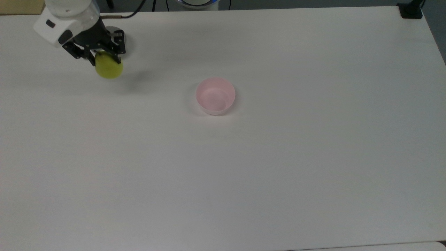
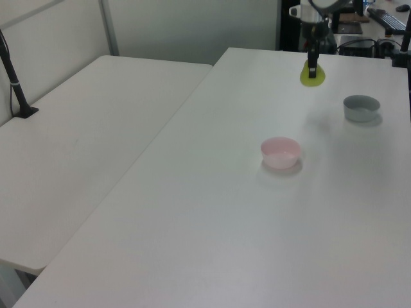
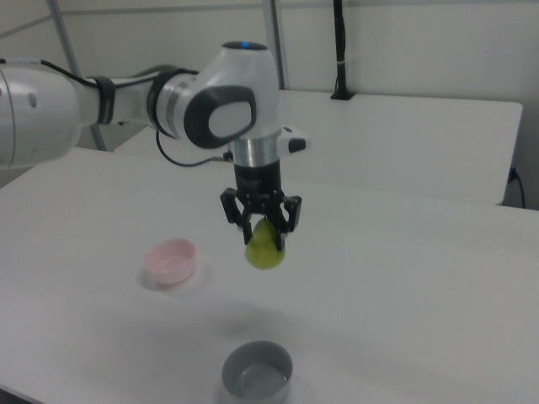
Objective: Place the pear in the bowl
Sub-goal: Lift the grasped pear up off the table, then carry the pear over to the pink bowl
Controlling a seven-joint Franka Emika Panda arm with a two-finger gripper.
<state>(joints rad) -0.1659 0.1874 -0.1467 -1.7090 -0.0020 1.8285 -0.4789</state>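
While jaws (image 3: 263,238) clamp the pear (image 3: 265,248) clear above the counter (image 1: 278,174), transfer to the pink bowl (image 1: 215,95) remains; grasp and lift done.

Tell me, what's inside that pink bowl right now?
Nothing: the pink bowl shows a bare bottom in the top view. The pear hangs in the gripper, jaws shut on it, off to the top view's left.

White table (image 1: 278,174), pink bowl (image 1: 215,95), grey bowl (image 2: 361,107)
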